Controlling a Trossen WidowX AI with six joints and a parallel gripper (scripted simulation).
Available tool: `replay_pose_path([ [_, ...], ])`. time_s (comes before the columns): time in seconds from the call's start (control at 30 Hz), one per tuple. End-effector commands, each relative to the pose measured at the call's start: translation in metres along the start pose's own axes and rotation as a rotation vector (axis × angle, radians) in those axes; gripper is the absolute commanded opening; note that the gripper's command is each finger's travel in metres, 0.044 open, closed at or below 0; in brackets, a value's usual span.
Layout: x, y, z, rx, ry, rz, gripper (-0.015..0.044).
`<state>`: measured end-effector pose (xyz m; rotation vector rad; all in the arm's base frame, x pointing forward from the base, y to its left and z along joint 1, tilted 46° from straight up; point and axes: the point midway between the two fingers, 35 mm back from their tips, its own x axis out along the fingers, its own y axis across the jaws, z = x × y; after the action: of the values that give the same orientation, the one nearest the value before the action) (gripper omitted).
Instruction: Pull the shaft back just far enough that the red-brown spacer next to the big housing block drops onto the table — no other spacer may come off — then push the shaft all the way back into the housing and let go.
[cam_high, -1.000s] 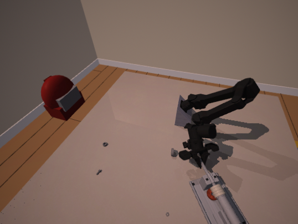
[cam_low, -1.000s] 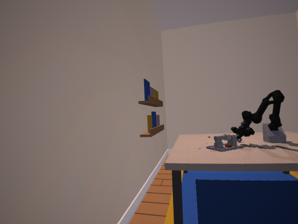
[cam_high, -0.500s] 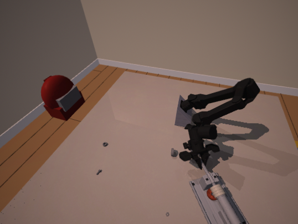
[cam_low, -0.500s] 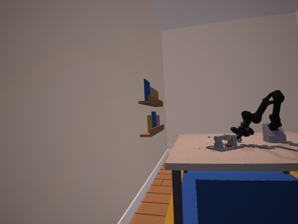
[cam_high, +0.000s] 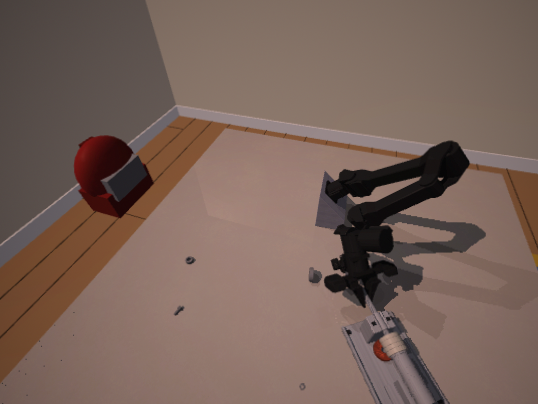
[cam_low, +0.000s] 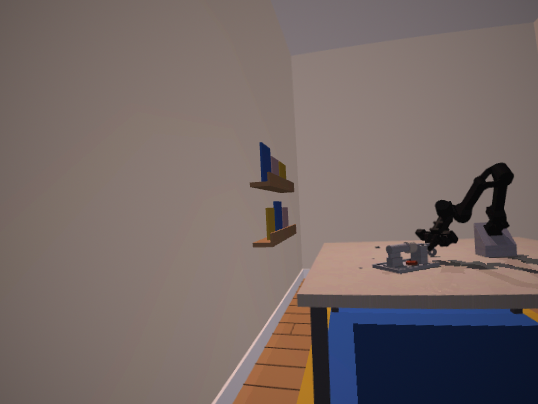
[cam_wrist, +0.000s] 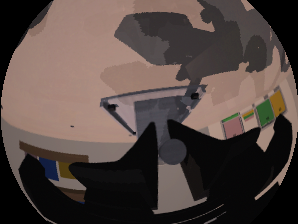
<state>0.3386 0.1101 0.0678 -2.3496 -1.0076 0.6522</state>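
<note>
My gripper is shut on the thin grey shaft, outside the end bracket. The shaft's round end shows between the fingers in the wrist view. The shaft runs through the bracket towards the big grey housing block. Cream spacers sit in line between bracket and housing. The red-brown spacer lies low under that line, off the shaft, over the fixture's base. How deep the shaft reaches into the housing is hidden.
A grey round part stands right of the gripper. A small nut, a bolt and a small ring lie on the table. The arm's grey mount is behind. A red helmet-like object is beyond the table.
</note>
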Motion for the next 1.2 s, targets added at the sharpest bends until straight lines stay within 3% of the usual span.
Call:
replay_pose_path([
  [0.0,0.0023,0.0008,-0.0056,-0.003,0.009,0.003,0.0000],
  [1.17,0.0103,0.0008,-0.0139,-0.004,0.009,0.002,0.0000],
])
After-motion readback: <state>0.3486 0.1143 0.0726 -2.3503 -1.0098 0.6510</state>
